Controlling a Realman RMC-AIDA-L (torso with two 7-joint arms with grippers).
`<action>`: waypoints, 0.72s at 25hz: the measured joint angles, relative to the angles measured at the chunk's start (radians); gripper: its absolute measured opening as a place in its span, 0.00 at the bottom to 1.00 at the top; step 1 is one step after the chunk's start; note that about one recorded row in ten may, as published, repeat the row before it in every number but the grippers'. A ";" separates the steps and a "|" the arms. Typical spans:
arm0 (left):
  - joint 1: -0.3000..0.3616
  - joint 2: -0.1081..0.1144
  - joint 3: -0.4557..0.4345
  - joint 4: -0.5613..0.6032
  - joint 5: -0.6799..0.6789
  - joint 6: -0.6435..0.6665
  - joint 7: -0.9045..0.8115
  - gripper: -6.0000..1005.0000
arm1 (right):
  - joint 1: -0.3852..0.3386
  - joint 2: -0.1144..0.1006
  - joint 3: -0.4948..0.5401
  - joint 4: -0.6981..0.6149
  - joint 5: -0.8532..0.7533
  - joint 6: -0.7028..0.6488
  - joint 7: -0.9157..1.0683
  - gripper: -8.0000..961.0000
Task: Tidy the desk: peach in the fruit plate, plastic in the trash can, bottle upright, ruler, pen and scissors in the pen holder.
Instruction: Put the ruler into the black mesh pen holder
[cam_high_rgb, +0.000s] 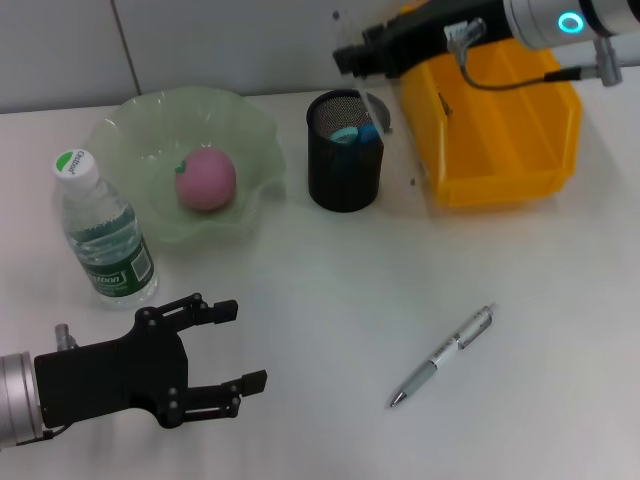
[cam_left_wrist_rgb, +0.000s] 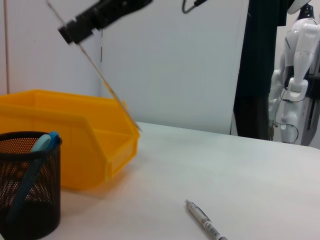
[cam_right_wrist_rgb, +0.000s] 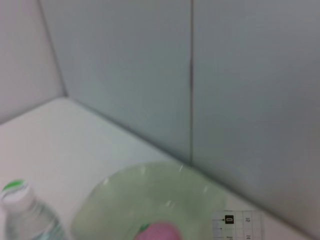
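Note:
The pink peach (cam_high_rgb: 206, 178) lies in the green fruit plate (cam_high_rgb: 135, 130). The bottle (cam_high_rgb: 102, 232) stands upright left of the plate. Blue scissors handles (cam_high_rgb: 356, 133) stick out of the black mesh pen holder (cam_high_rgb: 344, 170). My right gripper (cam_high_rgb: 347, 58) hangs above the holder, shut on a clear ruler (cam_left_wrist_rgb: 107, 85) that slants down toward it. The pen (cam_high_rgb: 443, 356) lies on the table, front right. My left gripper (cam_high_rgb: 235, 347) rests open near the front left edge with nothing between its fingers. Plastic is in view.
The yellow bin (cam_high_rgb: 500, 140), the trash can, stands at the back right beside the pen holder. A wall runs right behind the plate and bin. A white robot (cam_left_wrist_rgb: 295, 70) stands beyond the table's right side.

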 joint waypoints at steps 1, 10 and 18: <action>0.000 -0.002 -0.003 -0.001 0.000 0.000 0.001 0.84 | -0.003 0.000 0.000 0.000 0.004 0.022 -0.010 0.39; 0.001 -0.007 -0.009 -0.006 0.000 0.000 0.002 0.84 | -0.040 0.003 -0.013 0.025 0.063 0.202 -0.092 0.39; 0.005 -0.009 -0.009 -0.006 0.000 0.000 0.002 0.84 | -0.082 0.003 -0.036 0.105 0.233 0.356 -0.249 0.39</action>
